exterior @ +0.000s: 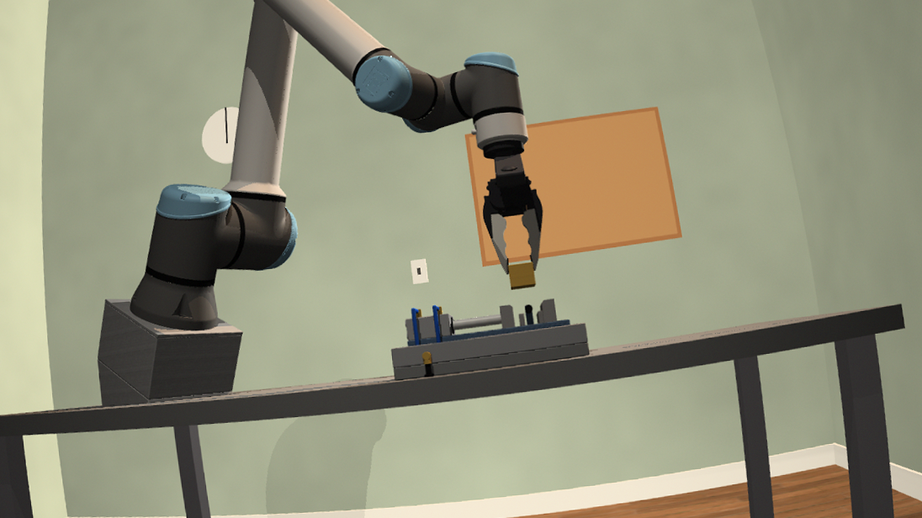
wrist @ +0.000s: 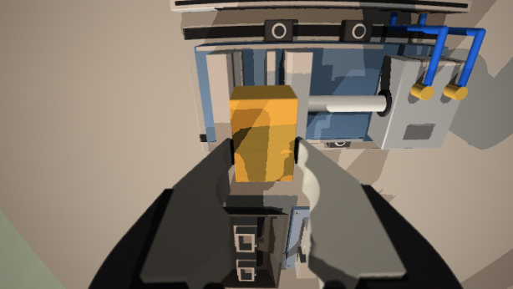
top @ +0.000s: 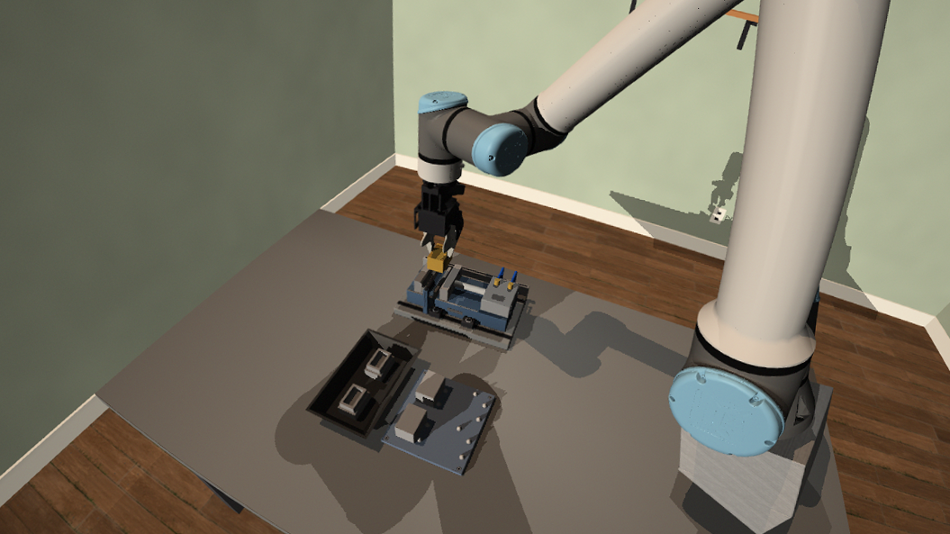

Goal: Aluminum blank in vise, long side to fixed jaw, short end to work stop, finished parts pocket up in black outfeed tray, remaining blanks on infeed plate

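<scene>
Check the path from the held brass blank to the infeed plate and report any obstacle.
Nothing visible blocks it. The brass blank hangs above the vise; two gray blanks fill the plate's tray-side half.

Brass blank (wrist: 264, 129) hides vise (wrist: 334, 75) gap

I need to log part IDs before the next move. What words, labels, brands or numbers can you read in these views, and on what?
No readable text in any view.
Brass blank in the pincer: plain faces, no marking.
Vise: no label; only ring marks on two black blocks.
Gray rectangle on the hose end block: blank.
Finished parts in the outfeed tray: nothing legible.
</scene>
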You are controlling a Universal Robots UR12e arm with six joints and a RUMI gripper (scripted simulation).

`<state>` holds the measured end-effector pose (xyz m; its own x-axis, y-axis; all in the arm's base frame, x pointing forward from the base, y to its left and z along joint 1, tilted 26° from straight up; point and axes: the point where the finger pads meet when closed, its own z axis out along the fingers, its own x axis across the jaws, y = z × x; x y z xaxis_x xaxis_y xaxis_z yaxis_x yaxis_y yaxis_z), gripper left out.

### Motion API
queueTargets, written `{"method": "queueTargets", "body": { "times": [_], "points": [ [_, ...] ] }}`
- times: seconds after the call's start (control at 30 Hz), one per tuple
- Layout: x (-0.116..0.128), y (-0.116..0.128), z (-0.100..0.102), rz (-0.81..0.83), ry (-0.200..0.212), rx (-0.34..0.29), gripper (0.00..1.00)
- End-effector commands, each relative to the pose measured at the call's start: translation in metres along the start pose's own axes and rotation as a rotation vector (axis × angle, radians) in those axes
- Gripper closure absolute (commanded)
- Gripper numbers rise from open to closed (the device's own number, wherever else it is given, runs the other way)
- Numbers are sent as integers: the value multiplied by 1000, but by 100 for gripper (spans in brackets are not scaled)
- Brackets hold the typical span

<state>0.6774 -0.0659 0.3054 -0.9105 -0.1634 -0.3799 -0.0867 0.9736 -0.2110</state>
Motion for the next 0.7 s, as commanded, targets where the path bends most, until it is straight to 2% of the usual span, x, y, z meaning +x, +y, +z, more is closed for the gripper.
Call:
{"method": "queueTargets", "body": {
  "times": [0.0, 0.2, 0.43, 0.5, 0.67],
  "points": [
    [0, 2, -1, 0, -2, 1, 100],
    [5, 16, 0, 2, 0, -1, 100],
    [19, 54, 2, 6, 4, -3, 100],
    [19, 54, 2, 6, 4, -3, 100],
    [35, 92, 4, 11, 7, -5, 100]
  ]
}}
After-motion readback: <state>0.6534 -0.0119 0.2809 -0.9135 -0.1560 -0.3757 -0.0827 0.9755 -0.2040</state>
